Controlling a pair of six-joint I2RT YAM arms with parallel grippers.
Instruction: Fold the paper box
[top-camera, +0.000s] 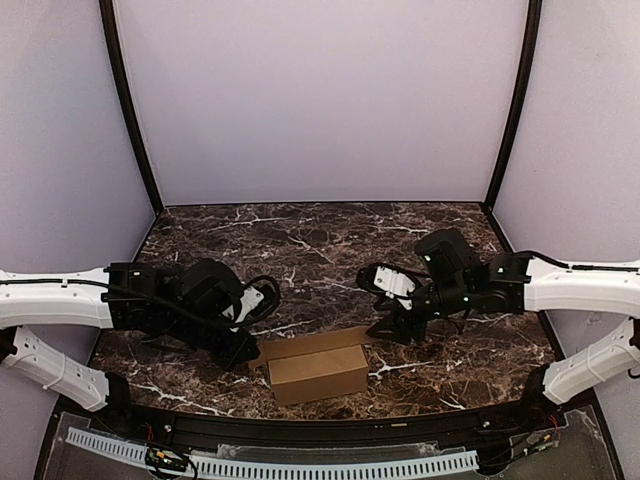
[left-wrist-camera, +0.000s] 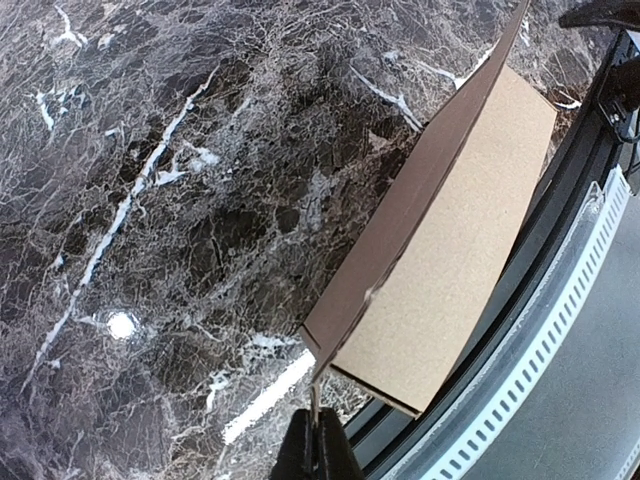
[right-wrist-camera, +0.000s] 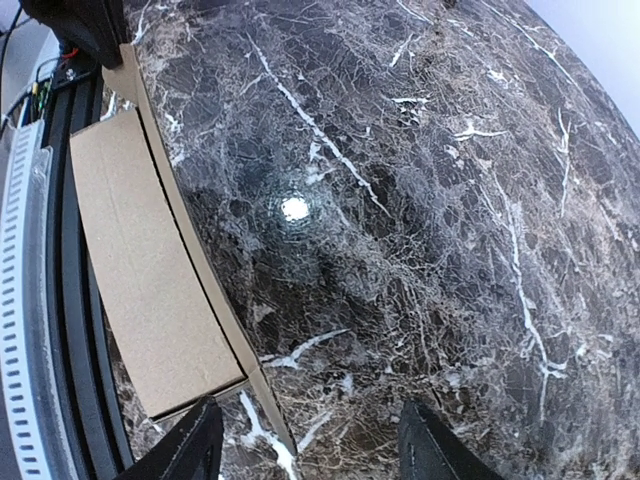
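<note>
The paper box (top-camera: 318, 372) is a small tan oblong carton lying near the table's front edge, its back panel raised a little. My left gripper (top-camera: 245, 352) is at the box's left end. In the left wrist view the box (left-wrist-camera: 450, 260) runs away to the upper right, and the left gripper (left-wrist-camera: 318, 445) is shut on a thin flap (left-wrist-camera: 316, 400) at the box's near corner. My right gripper (top-camera: 395, 330) is open just behind the box's right end. In the right wrist view the box (right-wrist-camera: 140, 270) lies to the left, and the right gripper (right-wrist-camera: 310, 455) is empty, with an end flap (right-wrist-camera: 270, 410) between its fingers.
The table is dark marble (top-camera: 320, 250). A black rail (top-camera: 330, 425) and a white slotted strip (top-camera: 300, 465) run along the front edge, right in front of the box. Lilac walls close in the back and both sides.
</note>
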